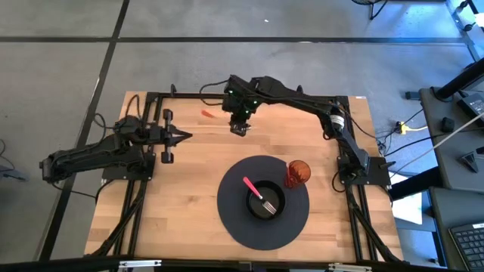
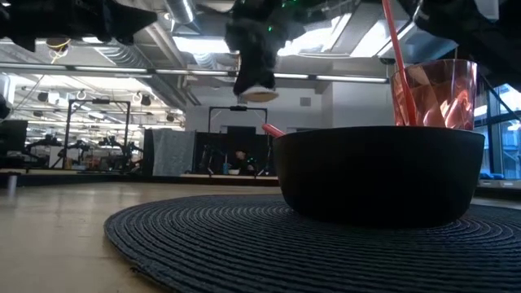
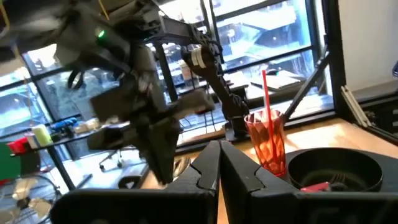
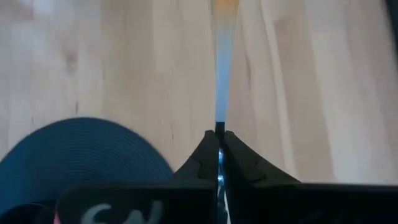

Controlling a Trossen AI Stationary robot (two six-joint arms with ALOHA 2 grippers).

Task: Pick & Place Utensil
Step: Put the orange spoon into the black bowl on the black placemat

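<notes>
My right gripper hangs high over the far middle of the wooden table, slanting downward, shut on a thin utensil with a silvery strip and an orange end. In the low view my right gripper is well above the tabletop. My left gripper waits shut at the table's left, touching nothing. A black bowl stands on a dark round placemat, and a pink-handled fork lies in it. My right gripper pinches the utensil's silvery end between its two fingers. The utensil runs straight on from the fingertips, along them, and its orange end points away. It is lifted clear of the table.
A translucent red cup with a red straw stands on the placemat's right edge beside the bowl. Black frame rails run along the table's left, far and right sides. Bare wood lies between the placemat and my left gripper.
</notes>
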